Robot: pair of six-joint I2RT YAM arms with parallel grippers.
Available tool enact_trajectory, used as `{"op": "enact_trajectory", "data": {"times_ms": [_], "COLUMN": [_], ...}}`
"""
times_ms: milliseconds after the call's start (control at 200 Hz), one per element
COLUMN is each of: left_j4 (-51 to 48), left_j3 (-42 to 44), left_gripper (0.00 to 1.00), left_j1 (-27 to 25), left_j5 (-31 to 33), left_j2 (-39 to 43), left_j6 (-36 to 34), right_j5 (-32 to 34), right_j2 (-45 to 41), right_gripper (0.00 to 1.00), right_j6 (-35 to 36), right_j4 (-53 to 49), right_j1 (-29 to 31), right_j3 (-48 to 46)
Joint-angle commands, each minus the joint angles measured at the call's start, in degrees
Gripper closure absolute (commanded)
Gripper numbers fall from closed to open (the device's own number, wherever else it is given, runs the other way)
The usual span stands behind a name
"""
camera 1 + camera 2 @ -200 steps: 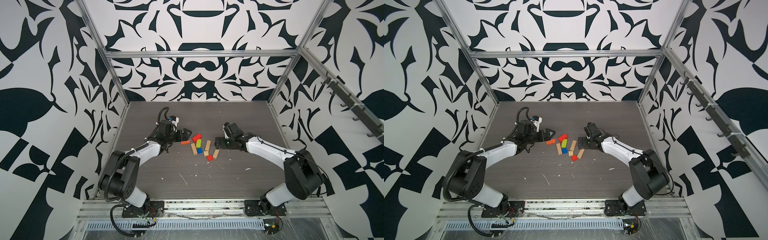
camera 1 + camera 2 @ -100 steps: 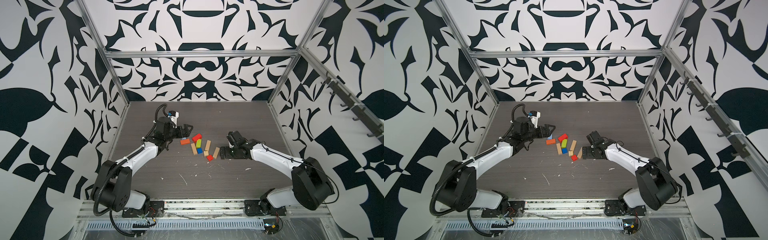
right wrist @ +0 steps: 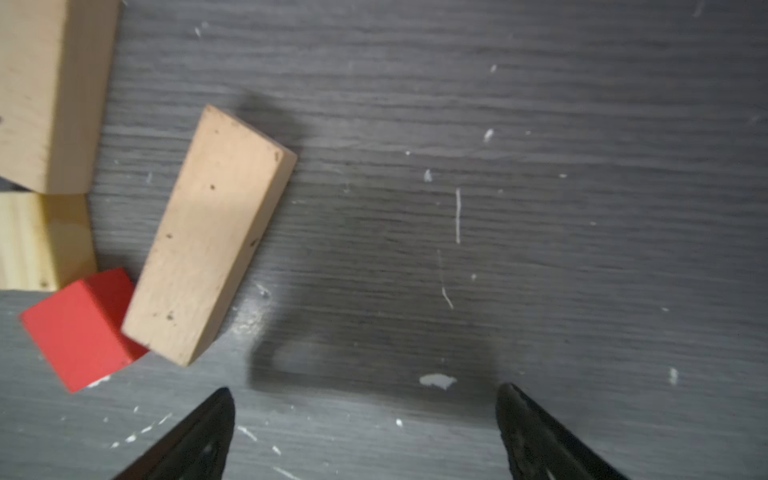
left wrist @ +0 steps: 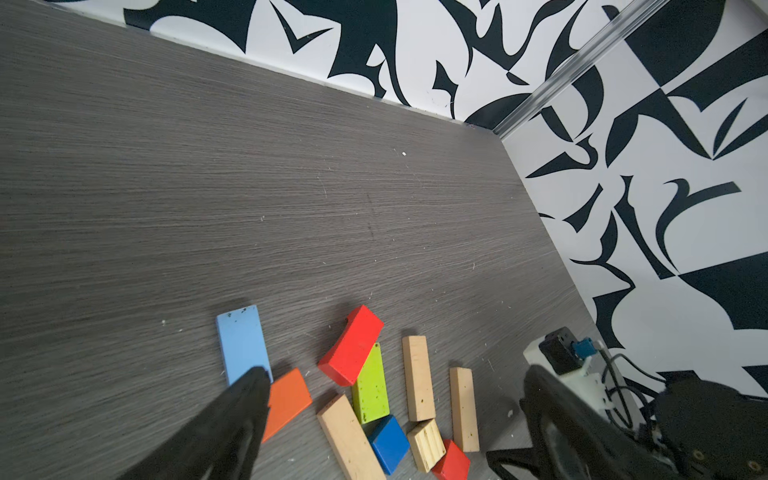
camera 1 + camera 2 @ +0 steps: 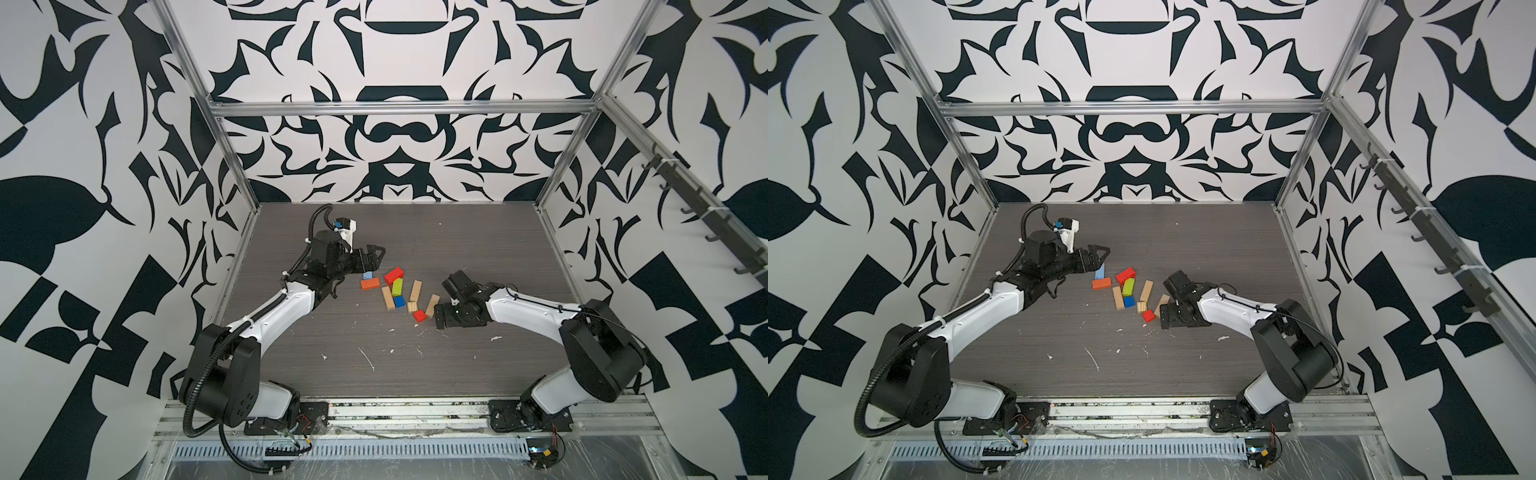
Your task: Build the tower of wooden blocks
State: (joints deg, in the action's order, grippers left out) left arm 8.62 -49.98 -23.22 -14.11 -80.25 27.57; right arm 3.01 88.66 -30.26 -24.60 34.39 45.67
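No tower stands; the wood blocks lie scattered flat mid-table. In both top views I see a light blue plank (image 5: 367, 274), orange block (image 5: 370, 283), red plank (image 5: 393, 275) leaning on a lime green plank (image 5: 397, 286), blue cube (image 5: 399, 301), red cube (image 5: 419, 316) and tan planks (image 5: 415, 290). My left gripper (image 5: 374, 258) (image 4: 395, 380) hovers open just left of the pile, above the light blue plank (image 4: 242, 343). My right gripper (image 5: 438, 319) (image 3: 365, 390) points down at bare table, open and empty, right beside a tan plank (image 3: 212, 232) and the red cube (image 3: 79, 328).
The dark wood-grain table (image 5: 415, 374) carries white flecks and scratches toward the front. Patterned walls and metal frame posts (image 5: 232, 166) enclose the back and sides. A rail (image 5: 395, 419) runs along the front edge by both arm bases.
My right gripper has swung toward the front and come down low beside the tan plank. My left gripper has pulled up and back a little, and the light blue plank now shows under it.
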Motion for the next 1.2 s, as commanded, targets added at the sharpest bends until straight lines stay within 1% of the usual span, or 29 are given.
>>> {"op": "enact_trajectory", "data": {"times_ms": [0, 195, 360, 440, 570, 585, 625, 730, 830, 835, 930, 1080, 1195], "left_j4": [-2.7, -4.9, -8.4, -9.5, -9.8, -9.7, -9.2, -8.0, -7.6, -7.6, -7.6, -7.3, -7.3], "left_j3": [-1.5, -2.0, -2.8, -2.4, -1.1, -0.8, -0.2, 0.6, 0.0, -0.1, -1.1, -1.9, -1.5], "left_gripper": [0.02, 0.01, 0.01, 0.0, 0.0, 0.0, 0.0, 0.0, 0.0, 0.0, 0.0, 0.0, 0.0], "left_j1": [0.0, -0.1, 0.0, 0.0, 0.0, 0.0, -0.1, -0.1, 0.0, 0.0, 0.0, 0.0, -0.1], "left_j5": [1.3, 2.0, 2.7, 3.2, 4.0, 4.0, 4.1, 4.0, 3.2, 3.1, 2.3, 1.8, 1.9], "left_j2": [2.2, 3.7, 5.5, 6.5, 6.8, 8.4, 8.8, 8.3, 7.7, 6.7, 4.5, 3.7, 4.2], "left_j6": [-1.8, -3.0, -4.3, -4.6, -4.7, -4.7, -4.6, -4.2, -4.0, -4.0, -4.2, -4.2, -4.3], "right_j5": [1.5, 2.2, 1.8, 2.8, 2.4, 2.2, 1.8, -1.2, -4.7, -4.8, -4.6, -4.1, -5.1], "right_j2": [-0.2, 3.6, 8.1, 9.6, 10.2, 10.1, 9.7, 7.6, 4.9, 4.8, 3.4, 6.0, 7.3], "right_gripper": [0.0, 0.0, 0.0, 0.0, 0.0, 0.0, 0.0, 0.0, 0.0, 0.0, 0.0, 0.0, 0.0], "right_j6": [-1.3, -0.4, -0.9, -1.3, -0.8, -0.7, -0.2, 1.1, 3.9, 4.1, 7.6, 14.3, 17.9], "right_j4": [2.2, 2.9, 3.6, 3.6, 2.6, 2.2, 1.3, -0.3, 0.3, 0.3, 0.6, -3.7, -3.6], "right_j1": [0.5, 0.4, 0.4, 0.5, 0.5, 0.5, 0.4, 0.4, 0.5, 0.5, 0.4, 0.5, 0.4], "right_j3": [-0.4, 2.5, 6.7, 8.3, 10.4, 10.7, 11.1, 11.5, 11.0, 11.0, 11.1, 14.9, 15.4]}}
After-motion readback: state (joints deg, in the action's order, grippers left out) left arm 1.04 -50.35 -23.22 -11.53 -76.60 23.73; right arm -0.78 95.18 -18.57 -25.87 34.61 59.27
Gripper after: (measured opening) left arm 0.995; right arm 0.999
